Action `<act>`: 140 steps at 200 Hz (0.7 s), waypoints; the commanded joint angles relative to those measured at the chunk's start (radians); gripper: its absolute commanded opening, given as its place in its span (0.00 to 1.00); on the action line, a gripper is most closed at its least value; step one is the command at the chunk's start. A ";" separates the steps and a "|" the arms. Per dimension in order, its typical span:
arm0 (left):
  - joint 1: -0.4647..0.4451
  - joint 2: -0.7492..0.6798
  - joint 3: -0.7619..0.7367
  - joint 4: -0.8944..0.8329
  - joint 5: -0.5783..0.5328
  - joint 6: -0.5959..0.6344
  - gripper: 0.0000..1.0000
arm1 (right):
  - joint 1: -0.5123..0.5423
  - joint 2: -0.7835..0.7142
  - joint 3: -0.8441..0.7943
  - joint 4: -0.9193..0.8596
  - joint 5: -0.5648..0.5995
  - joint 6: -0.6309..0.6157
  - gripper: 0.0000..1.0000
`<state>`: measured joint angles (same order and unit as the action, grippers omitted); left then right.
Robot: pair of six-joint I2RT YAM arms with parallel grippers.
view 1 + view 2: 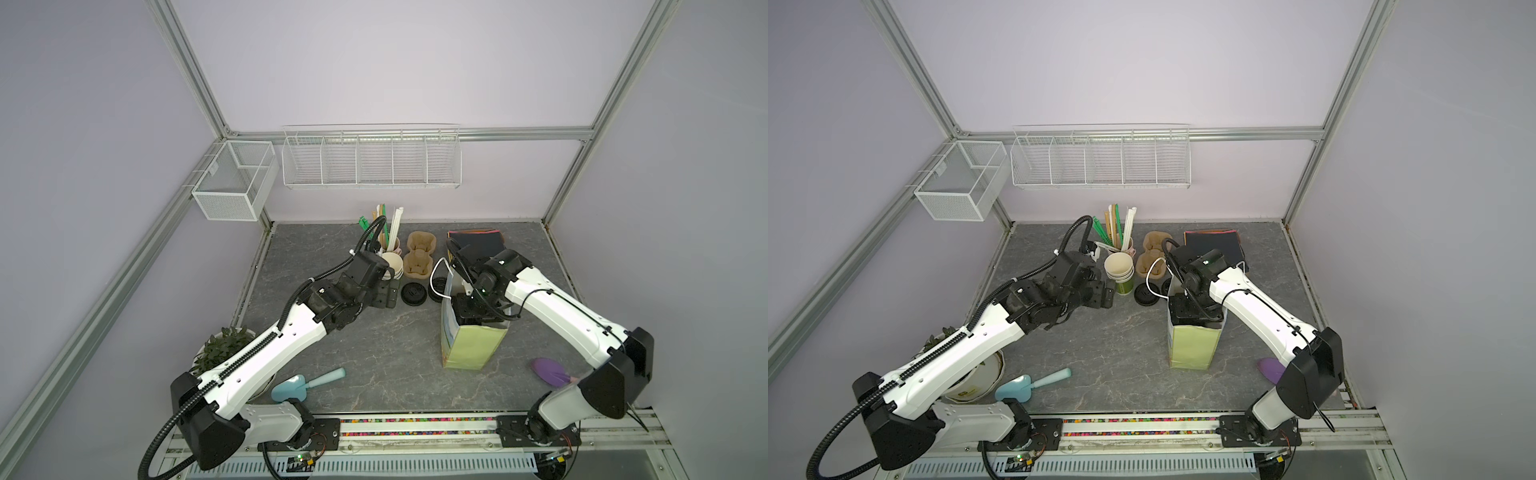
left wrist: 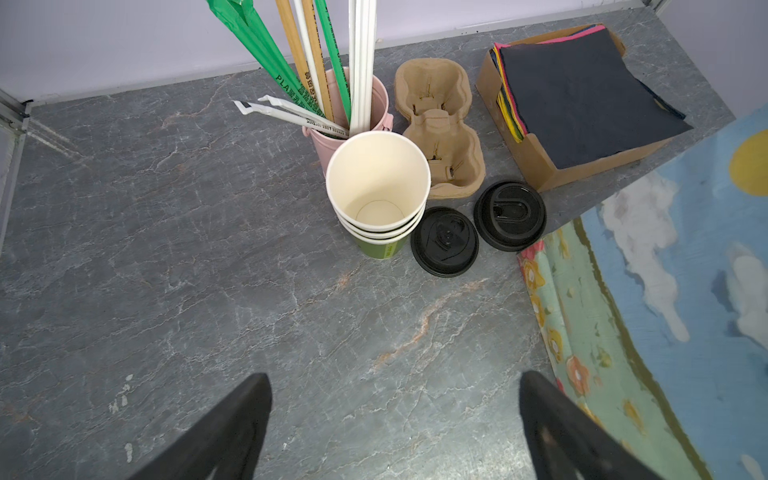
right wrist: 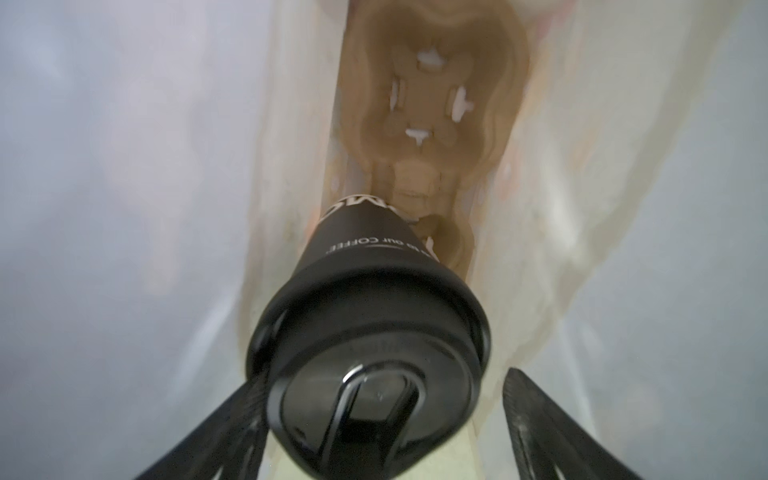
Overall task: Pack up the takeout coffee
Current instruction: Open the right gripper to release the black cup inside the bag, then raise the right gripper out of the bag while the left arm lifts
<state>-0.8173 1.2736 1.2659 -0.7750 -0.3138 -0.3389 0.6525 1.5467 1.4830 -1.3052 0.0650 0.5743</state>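
Grey marbled tabletop point(image 1: 374, 353) carries a tall yellow-green paper bag point(image 1: 469, 345), which stands upright with its mouth open. The right gripper point(image 3: 386, 378) reaches down into that mouth. Its black fingers stand wide, one clear of the lid and the other just beside the rim, so I judge that nothing is clamped.

On the bag's floor lies a brown moulded-pulp cup carrier point(image 3: 432, 83). The takeout coffee point(image 3: 370, 245) is a paper cup that looks dark in the bag's shade, under a round black plastic lid. It appears to stand in the carrier's nearer well. Its long axis runs straight down the bag, lid uppermost, directly beneath the right gripper, so a straight withdrawal without the cup looks called for. The bag's walls crowd both fingers and could catch.

The left gripper point(image 2: 395, 378), likewise spread and empty, hovers outside the bag over bare table. It is near a stack of lidless cups point(image 2: 378, 195) and two loose black lids point(image 2: 444, 243).
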 commanded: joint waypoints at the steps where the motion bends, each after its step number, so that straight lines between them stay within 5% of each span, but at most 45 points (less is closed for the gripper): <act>1: -0.008 -0.010 0.000 0.006 -0.003 0.013 0.94 | -0.013 0.011 0.031 -0.027 0.019 -0.022 0.89; 140: -0.020 0.000 -0.003 -0.003 -0.036 0.023 0.94 | -0.057 0.058 0.217 -0.059 0.073 -0.064 0.88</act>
<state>-0.8318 1.2736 1.2659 -0.7750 -0.3290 -0.3302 0.6033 1.5970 1.6630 -1.3300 0.1204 0.5285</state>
